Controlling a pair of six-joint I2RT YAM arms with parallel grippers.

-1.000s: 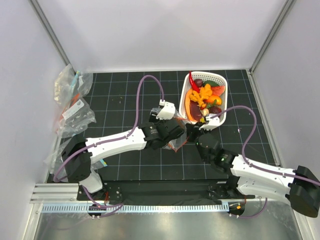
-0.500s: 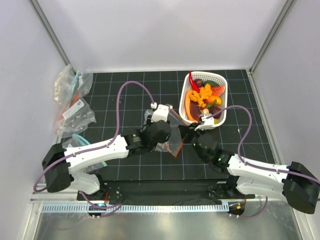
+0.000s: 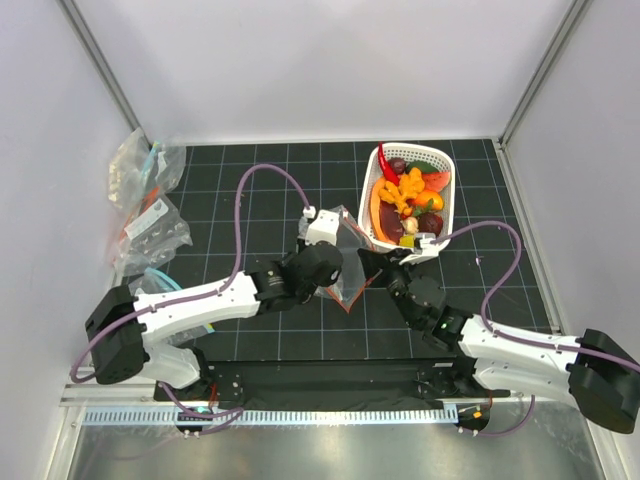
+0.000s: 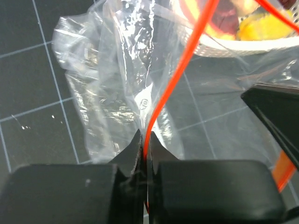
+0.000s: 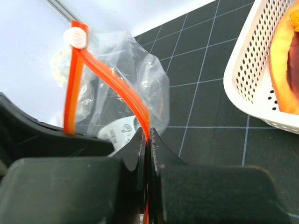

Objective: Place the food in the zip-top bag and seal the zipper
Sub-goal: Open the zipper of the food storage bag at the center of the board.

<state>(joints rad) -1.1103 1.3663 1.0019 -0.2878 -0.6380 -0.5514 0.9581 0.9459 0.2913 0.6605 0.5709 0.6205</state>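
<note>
holding the zip-top bag (image 3: 348, 268) over the worktop (image 3: 250, 180): left jaws clamped together on the zipper (image 5: 70, 88), right jaws pinched tight on the same red-orange strip further along, clear pouch spread between the two. white slider (image 5: 75, 37) lies ahead of the right jaws. food (image 3: 405, 190) sits in the white basket (image 3: 451, 200), just beyond both jaws.

You have the basket (image 3: 415, 147) at the desk's (image 3: 250, 190) back right, the food (image 3: 405, 190) in it; the zip-top bag (image 3: 347, 255) is just left-front of it, between left gripper (image 4: 145, 142) and right gripper (image 5: 148, 136); spare bags (image 3: 145, 200) lie far left.
</note>
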